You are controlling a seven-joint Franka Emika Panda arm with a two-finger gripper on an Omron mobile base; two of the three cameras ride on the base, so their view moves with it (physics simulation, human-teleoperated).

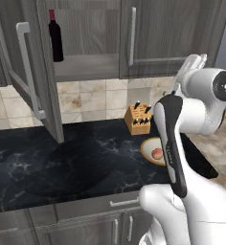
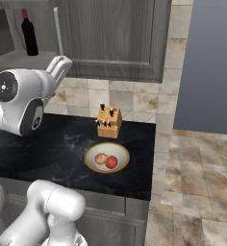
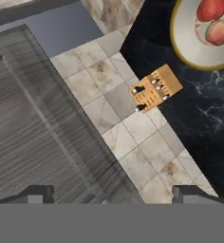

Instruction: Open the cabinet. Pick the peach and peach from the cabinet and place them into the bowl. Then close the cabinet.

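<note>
The cabinet (image 1: 167,28) has its left door (image 1: 43,81) swung wide open and its right door (image 2: 110,33) closed. Both peaches lie in the bowl (image 2: 88,157) on the dark counter: the red-orange peach (image 2: 112,162) and the paler peach (image 2: 101,158). In the hand view the bowl (image 3: 185,42) sits at the top right with the red peach (image 3: 211,8) and the pale peach (image 3: 222,31) inside. My gripper (image 3: 115,194) is open and holds nothing. It hangs high above the counter, close to the lower edge of the closed right door (image 3: 38,118).
A wine bottle (image 1: 55,36) stands on the open cabinet shelf. A wooden knife block (image 2: 109,122) is against the tiled wall just behind the bowl. The open door's long handle (image 1: 27,72) juts out over the counter at the left. Tiled floor lies to the right.
</note>
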